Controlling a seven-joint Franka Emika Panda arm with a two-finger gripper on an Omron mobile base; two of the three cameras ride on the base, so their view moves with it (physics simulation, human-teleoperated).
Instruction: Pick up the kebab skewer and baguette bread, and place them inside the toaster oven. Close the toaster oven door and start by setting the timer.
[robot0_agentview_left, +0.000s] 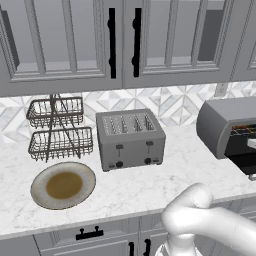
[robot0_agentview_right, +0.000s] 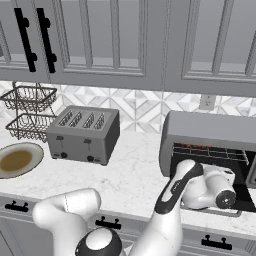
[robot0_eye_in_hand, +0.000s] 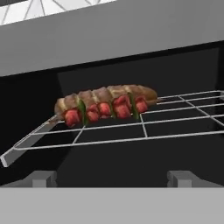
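My grey metal toaster oven with the rounded top (robot0_agentview_right: 210, 131) stands open at the right end of the white marble desk (robot0_agentview_left: 130, 185). Its wire rack (robot0_eye_in_hand: 144, 127) carries two items: one short golden-brown baguette bread with a scored crust (robot0_eye_in_hand: 109, 94) and one kebab skewer threaded with small red chunks (robot0_eye_in_hand: 105, 110). In the hand view the skewer lies along the front of the loaf, touching it, both slightly toward 10 o'clock of the rack's middle. The toaster oven door with dark glass (robot0_agentview_right: 235, 200) hangs down, mostly hidden behind my arm.

My gripper (robot0_eye_in_hand: 111, 186) faces the cavity from just outside; its two finger tips stand wide apart with nothing between them.

At 9 o'clock of the oven stands one grey four-slot toaster with levers (robot0_agentview_left: 131, 138). Further toward 9 o'clock lies one round plate with a brown centre (robot0_agentview_left: 63, 185), bare. Behind it stands one two-tier wire basket rack (robot0_agentview_left: 59, 129), both tiers bare.
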